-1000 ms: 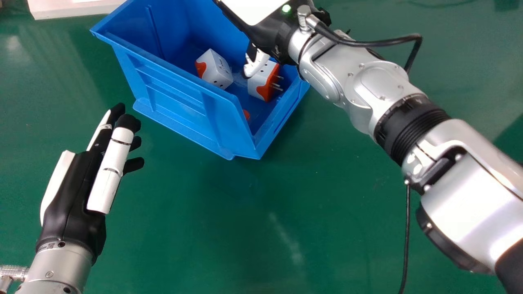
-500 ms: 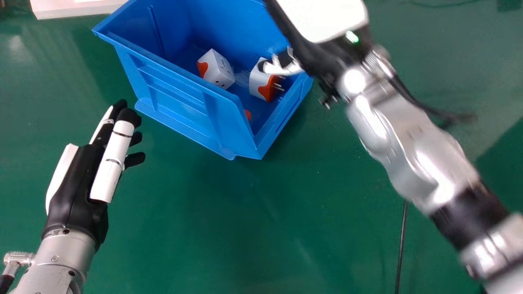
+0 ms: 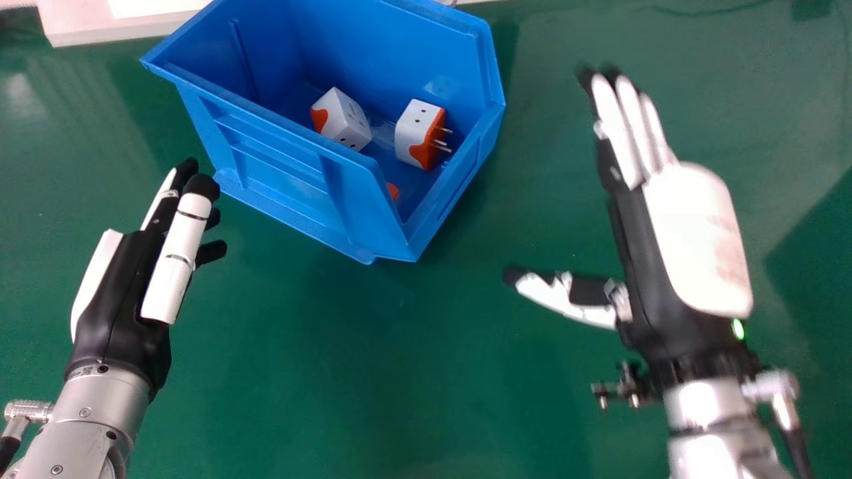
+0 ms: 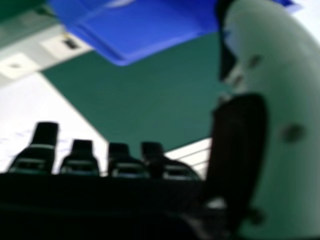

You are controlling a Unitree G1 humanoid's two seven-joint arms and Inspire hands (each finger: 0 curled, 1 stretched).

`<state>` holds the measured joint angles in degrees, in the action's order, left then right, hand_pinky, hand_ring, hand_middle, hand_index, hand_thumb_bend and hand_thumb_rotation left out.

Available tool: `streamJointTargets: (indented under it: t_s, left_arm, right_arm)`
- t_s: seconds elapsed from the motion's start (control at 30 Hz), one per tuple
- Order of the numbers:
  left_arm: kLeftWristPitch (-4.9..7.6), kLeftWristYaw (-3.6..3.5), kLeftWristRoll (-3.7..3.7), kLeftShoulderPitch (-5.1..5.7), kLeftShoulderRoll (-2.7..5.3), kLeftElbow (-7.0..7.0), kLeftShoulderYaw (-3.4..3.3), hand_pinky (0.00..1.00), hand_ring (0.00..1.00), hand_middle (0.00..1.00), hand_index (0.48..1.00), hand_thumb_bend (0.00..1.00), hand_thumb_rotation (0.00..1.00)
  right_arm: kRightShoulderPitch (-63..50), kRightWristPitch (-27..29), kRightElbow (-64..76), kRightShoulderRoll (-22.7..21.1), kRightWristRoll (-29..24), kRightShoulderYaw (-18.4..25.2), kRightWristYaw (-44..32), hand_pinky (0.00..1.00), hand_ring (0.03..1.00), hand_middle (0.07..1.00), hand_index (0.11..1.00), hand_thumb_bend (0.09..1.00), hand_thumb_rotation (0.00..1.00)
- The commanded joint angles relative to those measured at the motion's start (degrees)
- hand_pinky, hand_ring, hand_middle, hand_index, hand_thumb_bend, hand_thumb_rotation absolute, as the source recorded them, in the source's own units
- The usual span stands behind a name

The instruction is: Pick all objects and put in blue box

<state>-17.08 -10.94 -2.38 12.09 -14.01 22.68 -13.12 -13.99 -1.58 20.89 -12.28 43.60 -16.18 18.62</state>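
Observation:
In the head view my right hand point(image 3: 655, 219) is over the table right of the box, open and holding nothing, thumb out to the side. My left hand point(image 3: 133, 286) stays open over the table at the left. Inside the blue box point(image 3: 279, 159) lie a white and orange plug adapter point(image 3: 343, 120) and, to its right, another adapter point(image 3: 414, 136) with its prongs out. An orange bit point(image 3: 393, 191) shows behind the near wall. In the right hand view, my right hand point(image 4: 130, 167) has its fingers extended, and the blue box point(image 4: 145, 30) stands beyond.
A white object point(image 3: 106, 26) lies at the far left edge behind the box. The green table point(image 3: 399, 359) spreads around the box. A thin cable point(image 3: 705, 10) runs along the table's far right.
My right hand has moved out of the box, to the right and back toward the robot, showing its straight fingers. The adapters remain in the box. The left hand has hardly moved.

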Motion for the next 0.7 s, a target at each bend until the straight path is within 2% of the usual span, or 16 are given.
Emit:
streamJointTargets:
  t_s: [0.0, 0.03, 0.07, 0.17, 0.3, 0.37, 0.47, 0.57, 0.67]
  left_arm:
    - [1.89, -0.36, -0.65, -0.49, -0.76, -0.58, -0.49, 0.88, 0.94, 0.95, 0.984, 0.47, 1.0]
    - [2.19, -0.55, -0.76, -0.66, -0.86, -1.08, -0.6, 0.88, 0.94, 0.95, 0.984, 0.47, 1.0]
    - [2.59, -0.72, -0.84, -0.81, -0.94, -1.59, -0.69, 0.88, 0.94, 0.96, 0.987, 0.47, 1.0]
    - [3.77, -1.18, -0.98, -1.08, -1.17, -2.9, -0.84, 0.89, 0.95, 0.96, 0.99, 0.47, 1.0]
    - [4.79, -1.57, -0.69, -1.27, -1.54, -4.12, -1.0, 0.91, 0.96, 0.97, 0.996, 0.47, 1.0]
    - [5.28, -1.72, -0.61, -1.29, -1.68, -4.6, -1.06, 0.91, 0.96, 0.97, 0.998, 0.48, 1.0]
    - [6.76, -2.18, -0.57, -1.01, -2.27, -5.61, -1.51, 0.91, 0.96, 0.97, 0.998, 0.48, 1.0]
    - [7.71, -2.56, -0.92, -0.72, -2.54, -6.17, -1.9, 0.9, 0.95, 0.96, 0.99, 0.49, 1.0]
    - [7.97, -2.94, -1.68, -0.6, -2.51, -6.85, -2.57, 0.88, 0.94, 0.95, 0.983, 0.49, 1.0]
  right_arm:
    - [-1.8, 1.2, 2.0, 1.5, -1.3, 1.3, 1.6, 0.87, 0.999, 1.0, 0.993, 0.38, 0.43]
    - [-2.6, 1.6, 1.7, 2.1, -2.3, 1.7, 1.8, 0.87, 0.999, 1.0, 0.993, 0.38, 0.43]
    - [-3.3, 2.0, 1.4, 2.7, -3.4, 2.1, 1.9, 0.87, 0.999, 1.0, 0.995, 0.373, 0.5]
    - [-5.1, 3.4, 0.4, 4.1, -6.5, 3.3, 2.1, 0.86, 1.0, 1.0, 0.996, 0.369, 0.56]
    - [-6.5, 4.2, 0.1, 5.1, -8.9, 4.4, 1.3, 0.83, 1.0, 1.0, 0.999, 0.368, 0.71]
    - [-6.9, 4.3, 0.1, 5.4, -9.5, 4.6, 0.9, 0.83, 1.0, 1.0, 0.999, 0.371, 0.75]
    - [-8.5, 5.7, 1.0, 5.4, -14.4, 5.5, -1.7, 0.83, 1.0, 1.0, 1.0, 0.376, 0.77]
    - [-9.4, 7.3, 1.4, 5.1, -17.8, 6.3, -3.6, 0.84, 1.0, 1.0, 1.0, 0.384, 0.8]
    - [-10.8, 7.5, 2.5, 5.0, -20.9, 7.2, -6.1, 0.85, 1.0, 1.0, 1.0, 0.388, 0.85]
